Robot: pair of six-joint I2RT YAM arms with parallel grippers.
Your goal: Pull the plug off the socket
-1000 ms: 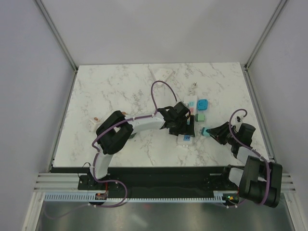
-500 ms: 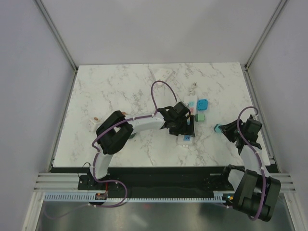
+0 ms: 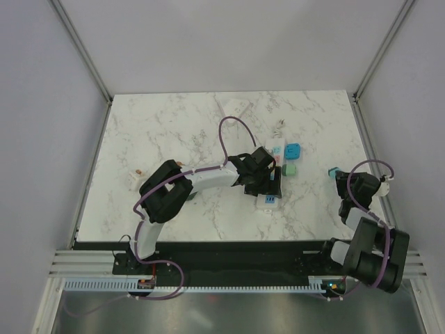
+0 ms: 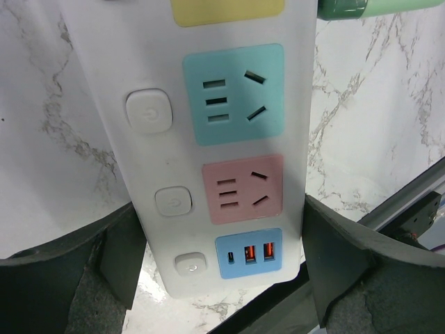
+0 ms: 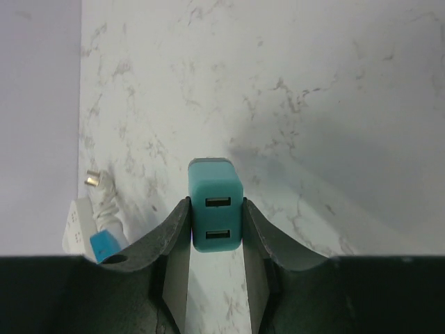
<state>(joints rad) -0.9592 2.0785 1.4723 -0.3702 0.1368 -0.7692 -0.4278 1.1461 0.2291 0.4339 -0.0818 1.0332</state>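
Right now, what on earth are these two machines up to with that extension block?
The left arm steadies a white power strip on the marble table, its jaws closed on the strip's two long sides near the USB end. The right arm grips a teal plug in its jaws, off near the table's right edge and well apart from the strip, so that plug is out of its socket. A blue plug and a green plug sit right beside the strip.

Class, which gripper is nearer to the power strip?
Left. The left gripper clamps the power strip; the right gripper holds the teal plug far off to its right.
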